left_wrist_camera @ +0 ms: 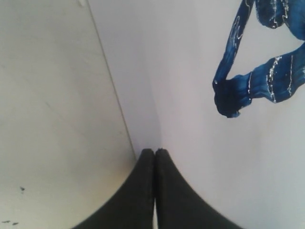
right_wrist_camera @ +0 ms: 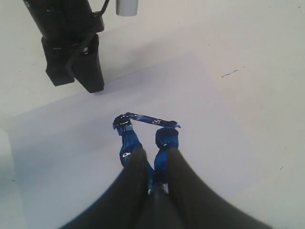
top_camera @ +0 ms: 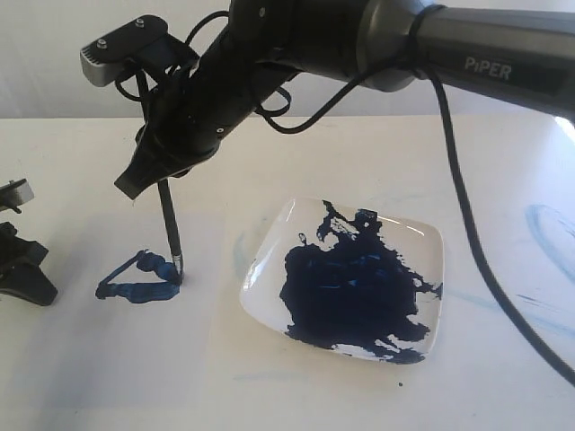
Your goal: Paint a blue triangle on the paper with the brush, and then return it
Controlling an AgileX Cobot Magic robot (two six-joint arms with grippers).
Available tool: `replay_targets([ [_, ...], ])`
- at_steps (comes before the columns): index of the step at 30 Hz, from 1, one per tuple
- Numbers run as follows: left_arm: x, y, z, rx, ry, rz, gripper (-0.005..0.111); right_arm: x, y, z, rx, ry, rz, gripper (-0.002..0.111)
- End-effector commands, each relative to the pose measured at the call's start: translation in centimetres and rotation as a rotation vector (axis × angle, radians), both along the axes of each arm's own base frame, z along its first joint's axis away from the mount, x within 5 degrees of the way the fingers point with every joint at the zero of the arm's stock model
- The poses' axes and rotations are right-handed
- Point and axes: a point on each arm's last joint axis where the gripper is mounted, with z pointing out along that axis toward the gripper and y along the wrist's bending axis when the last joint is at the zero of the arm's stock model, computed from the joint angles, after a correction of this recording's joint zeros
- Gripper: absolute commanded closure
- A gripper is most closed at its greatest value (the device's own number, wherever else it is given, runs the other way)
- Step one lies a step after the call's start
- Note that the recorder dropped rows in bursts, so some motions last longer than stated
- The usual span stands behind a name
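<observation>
My right gripper [top_camera: 154, 180] reaches across to the left of the exterior view and is shut on the brush [top_camera: 171, 229], held nearly upright. The brush tip touches the right corner of the blue triangle [top_camera: 139, 280], a small dark-blue outline on the paper [top_camera: 108, 346]. In the right wrist view the right gripper [right_wrist_camera: 156, 160] has the black brush [right_wrist_camera: 159, 202] handle between its fingers, directly over the blue triangle [right_wrist_camera: 143, 129]. My left gripper [left_wrist_camera: 155, 151] is shut on nothing, resting by the paper [left_wrist_camera: 200, 71] edge, with a triangle [left_wrist_camera: 238, 90] corner nearby.
A white square dish [top_camera: 269, 242] holding a large dark-blue paint pool stands right of the triangle. Faint light-blue smears mark the table at far right [top_camera: 548, 229]. The left gripper [top_camera: 22, 269] sits at the table's left edge. A black cable [top_camera: 467, 215] hangs from the right arm.
</observation>
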Motion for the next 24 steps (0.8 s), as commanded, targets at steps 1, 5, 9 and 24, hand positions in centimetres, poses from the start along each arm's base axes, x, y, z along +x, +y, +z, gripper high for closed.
replay_targets([
  [1, -0.2, -0.1, 0.5, -0.022, 0.010, -0.005, 0.107, 0.1, -0.7, 0.2, -0.026, 0.017, 0.002, 0.108],
  [5, -0.2, -0.1, 0.5, -0.022, 0.010, -0.005, 0.107, -0.1, -0.8, 0.1, -0.043, 0.032, 0.012, 0.108],
  [9, -0.2, -0.1, 0.5, -0.023, 0.010, -0.003, 0.107, 0.0, -0.8, 0.3, -0.030, 0.020, 0.006, 0.108],
  [24, -0.1, -0.1, 0.5, -0.021, 0.007, -0.002, 0.107, -0.3, -1.2, 2.3, 0.025, -0.023, -0.008, 0.108],
])
